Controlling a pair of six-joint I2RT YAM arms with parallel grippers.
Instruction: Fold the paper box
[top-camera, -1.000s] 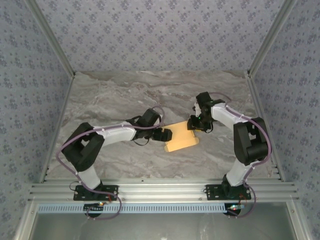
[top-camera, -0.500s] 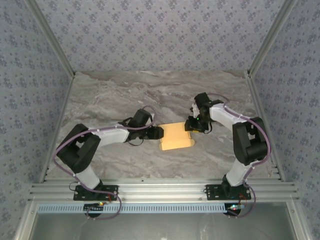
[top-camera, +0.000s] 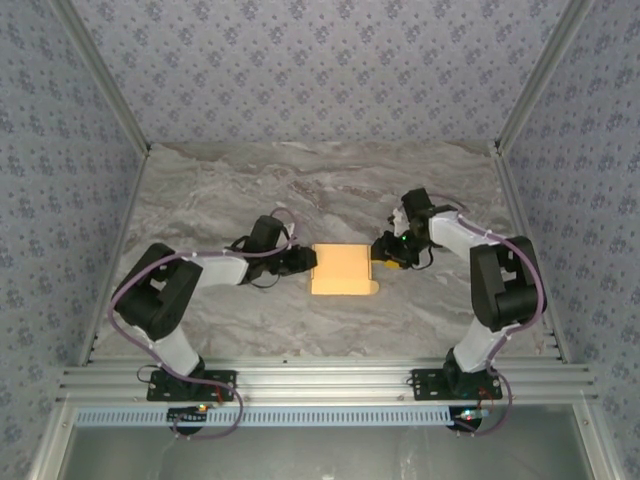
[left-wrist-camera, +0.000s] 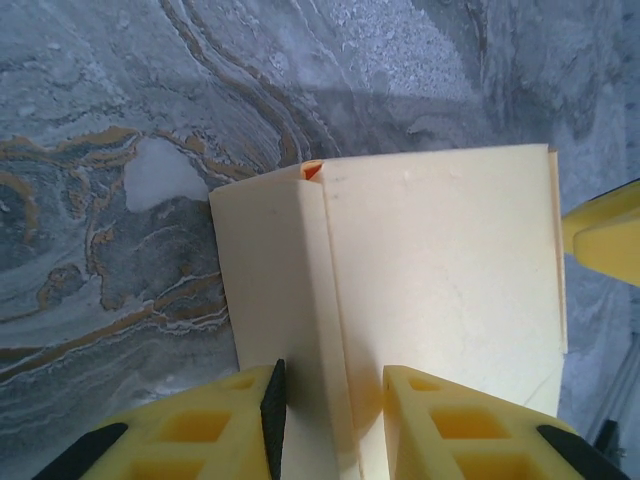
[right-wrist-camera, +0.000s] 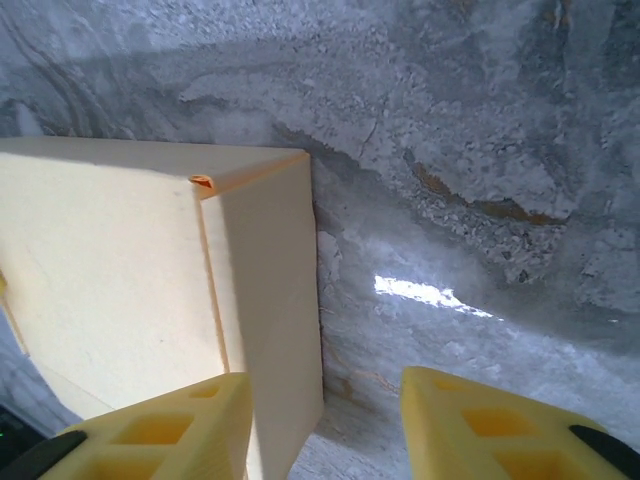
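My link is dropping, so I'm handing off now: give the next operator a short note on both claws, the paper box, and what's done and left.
Left claw: straddles the left end of the paper box; pinch not clear.
Right claw: open around the box's right wall.
Box: on the table, between both claws.
Done: side panels creased down at both ends.
Left: a tab juts out near-right; folding looks unfinished.

Matt card, veined stone, moulded plastic
The box (left-wrist-camera: 440, 270) is smooth, matt pale-yellow card; the table (left-wrist-camera: 120, 120) looks like veined grey stone with a slight sheen; the fingers (left-wrist-camera: 190, 430) are matt yellow plastic.
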